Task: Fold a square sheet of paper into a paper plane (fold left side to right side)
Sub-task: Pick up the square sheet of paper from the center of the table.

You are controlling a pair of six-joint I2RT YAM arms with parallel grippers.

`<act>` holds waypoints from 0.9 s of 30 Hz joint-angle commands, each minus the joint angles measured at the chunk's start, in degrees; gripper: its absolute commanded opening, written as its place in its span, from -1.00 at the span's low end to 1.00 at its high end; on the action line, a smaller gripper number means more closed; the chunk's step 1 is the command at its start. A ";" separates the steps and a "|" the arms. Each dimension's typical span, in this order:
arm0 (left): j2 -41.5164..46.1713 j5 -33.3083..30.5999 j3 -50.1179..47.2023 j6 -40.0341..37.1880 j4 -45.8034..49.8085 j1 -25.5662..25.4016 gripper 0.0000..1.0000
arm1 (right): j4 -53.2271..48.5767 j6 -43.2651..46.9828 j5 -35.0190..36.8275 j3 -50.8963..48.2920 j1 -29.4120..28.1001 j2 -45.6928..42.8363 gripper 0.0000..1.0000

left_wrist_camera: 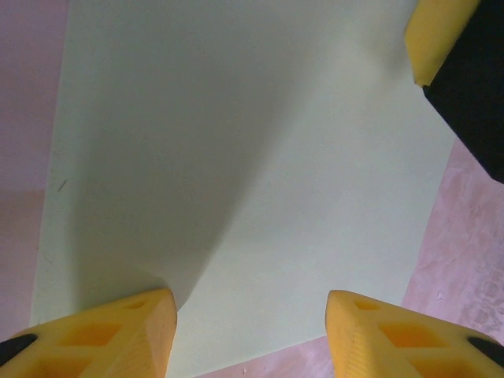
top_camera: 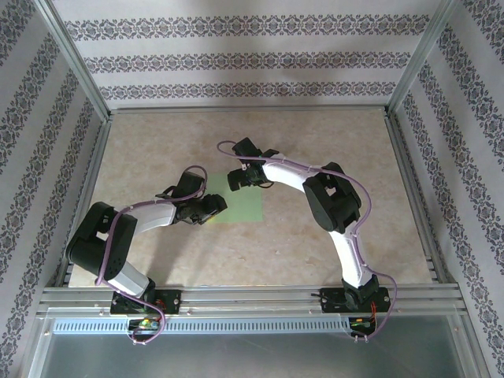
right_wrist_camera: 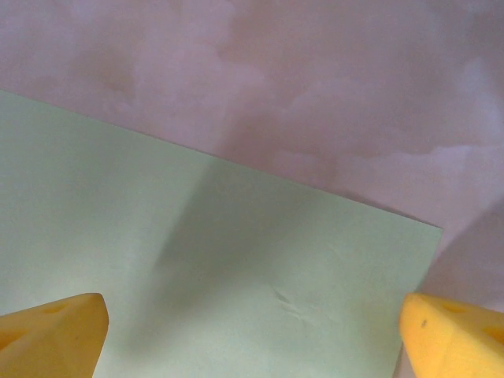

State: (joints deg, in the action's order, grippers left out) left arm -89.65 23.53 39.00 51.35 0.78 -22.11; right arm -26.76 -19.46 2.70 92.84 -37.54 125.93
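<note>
Top external view: the square sheet of paper (top_camera: pixel 244 207) is seen lying flat and unfolded near the middle of the bench (top_camera: pixel 157 142), with both arms bent over it. The left pincer (left_wrist_camera: pixel 248 309) is held low over the sheet's left side, its yellow fingers spread apart with bare paper between them and nothing pinched. The right pincer (right_wrist_camera: pixel 252 309) is held over the sheet's far side, spread wide, with one paper corner lying just beside one finger.
</note>
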 commanded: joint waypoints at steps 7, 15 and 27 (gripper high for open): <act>-2.20 -0.41 -0.95 -0.91 -0.20 0.39 0.05 | -4.50 0.75 -2.39 -0.74 -3.26 -0.39 0.83; -1.79 -0.05 -0.69 -1.16 -0.77 0.35 0.04 | -5.91 1.09 -3.42 -2.06 -5.60 -2.56 0.56; 3.32 -0.95 -0.21 -2.79 -0.28 0.59 0.17 | -4.90 0.74 -9.98 -3.64 -4.50 -5.27 -0.10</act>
State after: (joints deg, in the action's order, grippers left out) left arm -89.27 23.68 39.00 50.74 -0.58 -22.09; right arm -30.65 -18.48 -3.81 90.72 -42.70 123.74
